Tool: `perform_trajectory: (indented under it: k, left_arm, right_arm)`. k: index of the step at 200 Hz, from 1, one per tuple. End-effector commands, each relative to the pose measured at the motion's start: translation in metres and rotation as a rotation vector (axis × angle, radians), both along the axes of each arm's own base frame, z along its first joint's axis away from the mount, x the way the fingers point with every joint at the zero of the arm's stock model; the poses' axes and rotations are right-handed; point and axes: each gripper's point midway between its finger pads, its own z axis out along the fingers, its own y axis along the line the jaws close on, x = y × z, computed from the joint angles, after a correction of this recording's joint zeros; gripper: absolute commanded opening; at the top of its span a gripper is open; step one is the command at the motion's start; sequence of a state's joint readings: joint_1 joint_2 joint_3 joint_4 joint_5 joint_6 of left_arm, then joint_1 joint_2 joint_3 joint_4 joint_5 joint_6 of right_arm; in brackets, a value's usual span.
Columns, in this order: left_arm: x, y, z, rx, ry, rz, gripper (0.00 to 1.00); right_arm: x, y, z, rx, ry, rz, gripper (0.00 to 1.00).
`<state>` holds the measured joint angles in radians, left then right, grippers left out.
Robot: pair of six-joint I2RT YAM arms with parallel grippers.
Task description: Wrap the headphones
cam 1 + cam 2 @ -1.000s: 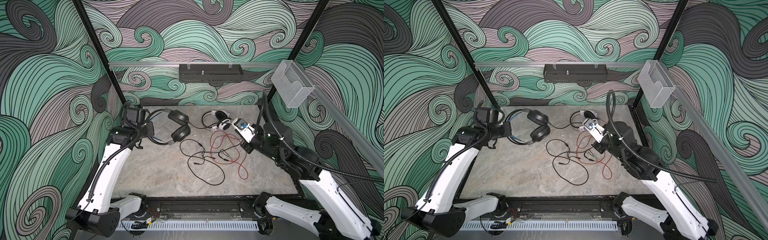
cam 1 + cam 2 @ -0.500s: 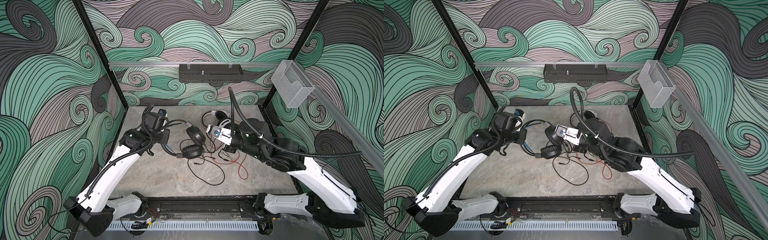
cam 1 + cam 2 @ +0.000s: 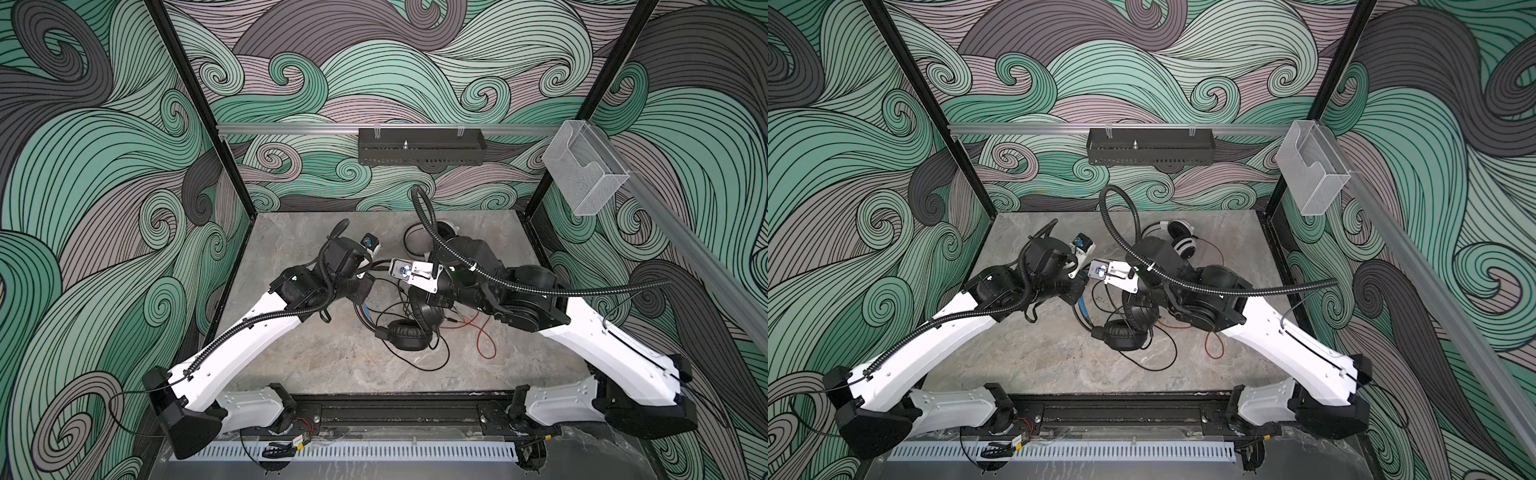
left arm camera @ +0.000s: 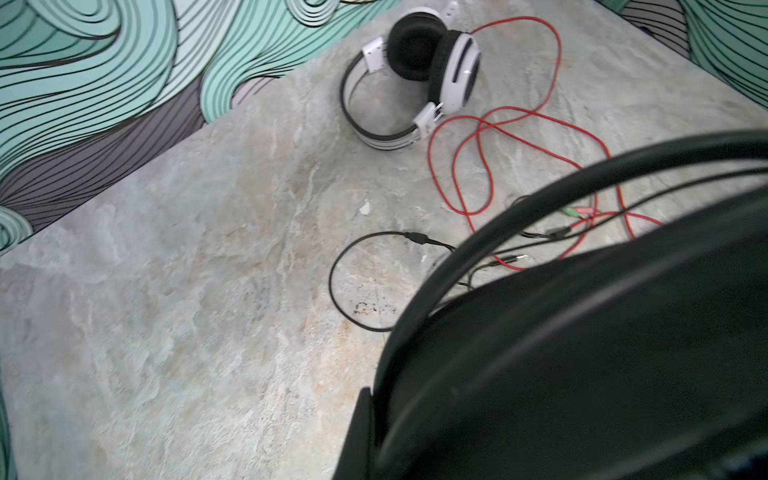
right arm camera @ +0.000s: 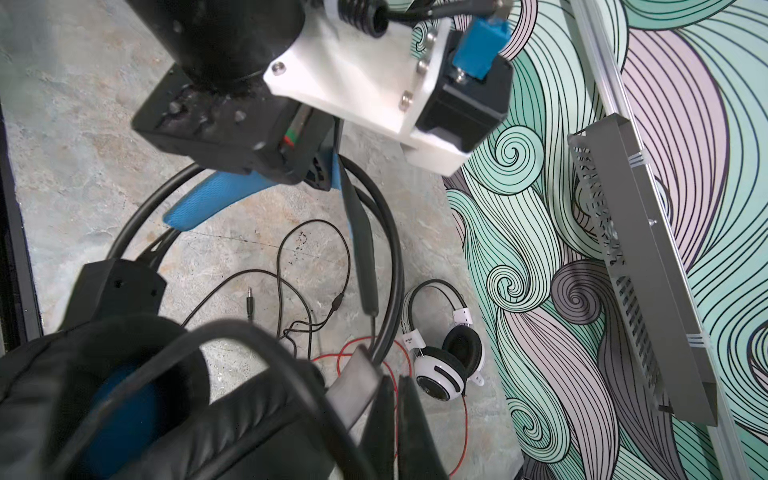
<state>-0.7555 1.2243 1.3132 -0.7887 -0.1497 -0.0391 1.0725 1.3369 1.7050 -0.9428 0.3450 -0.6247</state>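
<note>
The black headphones hang tilted over the middle of the table, and both earcups hang clear of it. My left gripper is shut on their headband, by the blue inner pad. My right gripper is shut, its fingers lying against the headband's grey arm with nothing seen between them. The black cable loops loosely on the table. The white-and-black headphones lie at the back, and their red cable trails forward under the right arm.
A black perforated tray hangs on the back wall rail. A clear plastic box is fixed to the right rail. Patterned walls close in the table on three sides, and a black rail runs along the front.
The left gripper has carried the black headphones from the back left to the middle. The right arm has swung left from the white-and-black headphones to the black ones.
</note>
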Motion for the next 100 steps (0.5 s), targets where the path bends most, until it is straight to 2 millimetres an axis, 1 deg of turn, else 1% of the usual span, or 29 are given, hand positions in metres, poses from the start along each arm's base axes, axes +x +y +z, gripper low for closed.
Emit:
perform_trajectory:
  k: [1, 23, 51, 70, 100]
  left_arm:
    - [-0.006, -0.022, 0.032, -0.135, -0.069, -0.094, 0.00]
    - [-0.013, -0.028, 0.037, -0.172, -0.078, -0.137, 0.00]
    - [-0.018, -0.030, 0.041, -0.199, -0.083, -0.160, 0.00]
    - [-0.022, -0.032, 0.043, -0.219, -0.085, -0.180, 0.00]
    - [-0.026, -0.035, 0.047, -0.241, -0.083, -0.202, 0.00]
  right_arm:
    - [0.006, -0.007, 0.005, 0.006, -0.018, -0.055, 0.00]
    - [0.012, -0.010, 0.000, 0.003, -0.008, -0.085, 0.00]
    - [0.021, -0.018, 0.000, 0.009, -0.005, -0.124, 0.00]
    - [0.025, -0.023, -0.004, -0.001, -0.008, -0.146, 0.01]
    - [0.030, -0.029, -0.008, 0.007, -0.004, -0.178, 0.07]
